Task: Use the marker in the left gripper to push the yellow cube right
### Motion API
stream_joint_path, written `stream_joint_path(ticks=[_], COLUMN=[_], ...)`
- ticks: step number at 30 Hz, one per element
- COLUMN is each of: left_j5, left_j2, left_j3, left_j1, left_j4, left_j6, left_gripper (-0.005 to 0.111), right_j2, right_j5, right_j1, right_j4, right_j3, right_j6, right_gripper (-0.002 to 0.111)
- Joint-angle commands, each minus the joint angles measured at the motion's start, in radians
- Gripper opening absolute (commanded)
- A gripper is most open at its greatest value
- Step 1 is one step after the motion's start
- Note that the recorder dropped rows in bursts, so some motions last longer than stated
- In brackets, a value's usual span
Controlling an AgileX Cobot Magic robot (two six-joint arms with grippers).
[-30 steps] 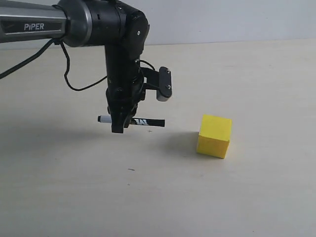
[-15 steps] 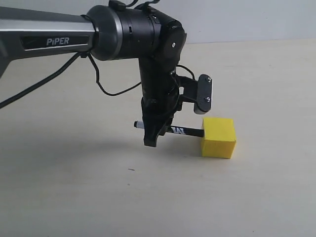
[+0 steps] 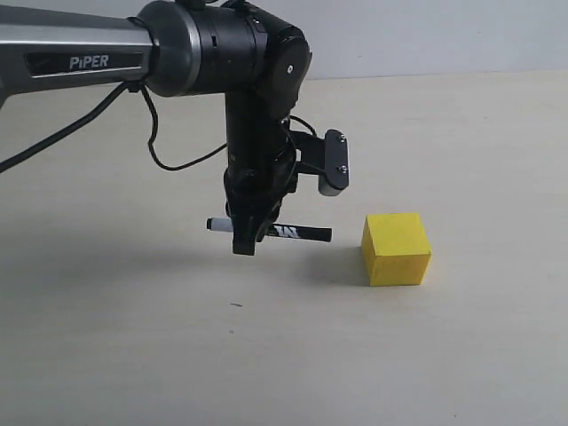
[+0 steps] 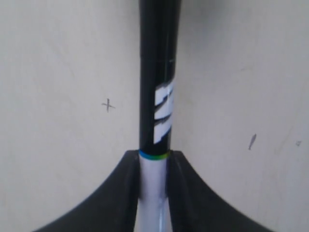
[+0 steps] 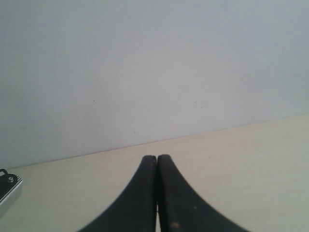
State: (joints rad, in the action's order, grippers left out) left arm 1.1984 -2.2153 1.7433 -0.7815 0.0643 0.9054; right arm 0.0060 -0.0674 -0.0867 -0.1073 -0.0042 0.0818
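The yellow cube (image 3: pixel 396 248) rests on the pale table right of centre in the exterior view. My left gripper (image 3: pixel 245 238) hangs from the black and silver arm, shut on the marker (image 3: pixel 297 233), which lies level just above the table. The marker's black end points at the cube, with a gap between them. In the left wrist view the marker (image 4: pixel 158 96) runs out from between the black fingers (image 4: pixel 126 179), its white barrel pinched by them; my left gripper (image 4: pixel 153 162) shows only its tips. My right gripper (image 5: pixel 157 159) is shut on nothing, facing a wall.
A small camera module (image 3: pixel 335 164) sticks out from the left arm toward the cube, and a black cable (image 3: pixel 155 151) loops off the wrist. A pen cross (image 4: pixel 108 105) and a dark fleck (image 3: pixel 235 305) mark the table. A metal edge (image 5: pixel 8 188) shows in the right wrist view.
The left gripper swung right until the marker's tip met the cube, shifting it slightly right. It has since drawn back left, and the marker is apart from the cube again.
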Motion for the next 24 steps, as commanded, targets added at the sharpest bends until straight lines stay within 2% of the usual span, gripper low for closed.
stream_joint_path(ticks=[1,7,12,17,24], left_j5=[0.021,-0.006,0.023,0.010,-0.003], left_j2=[0.005,-0.001,-0.038,-0.046,-0.046], left_j3=[0.007,0.007,0.013,0.013,0.013], left_j1=[0.014,0.014,0.022,0.055,0.053], left_j4=[-0.001,-0.071,-0.124,-0.266,-0.237], left_j6=[-0.025,-0.019,0.017,0.112,0.119], left_gripper=[0.000,0.000,0.000,0.000,0.000], right_j2=[-0.006,-0.006,-0.006,-0.006,-0.006], right_j5=[0.001,0.001,0.001,0.001,0.001], right_j1=[-0.006,-0.006,-0.006,-0.006,-0.006], right_j4=[0.006,0.006,0.006,0.006,0.006], right_j3=[0.004,0.004,0.004,0.004,0.004], right_j6=[-0.003,-0.003,-0.003,-0.003,-0.003], right_gripper=[0.000,0.000,0.000,0.000,0.000])
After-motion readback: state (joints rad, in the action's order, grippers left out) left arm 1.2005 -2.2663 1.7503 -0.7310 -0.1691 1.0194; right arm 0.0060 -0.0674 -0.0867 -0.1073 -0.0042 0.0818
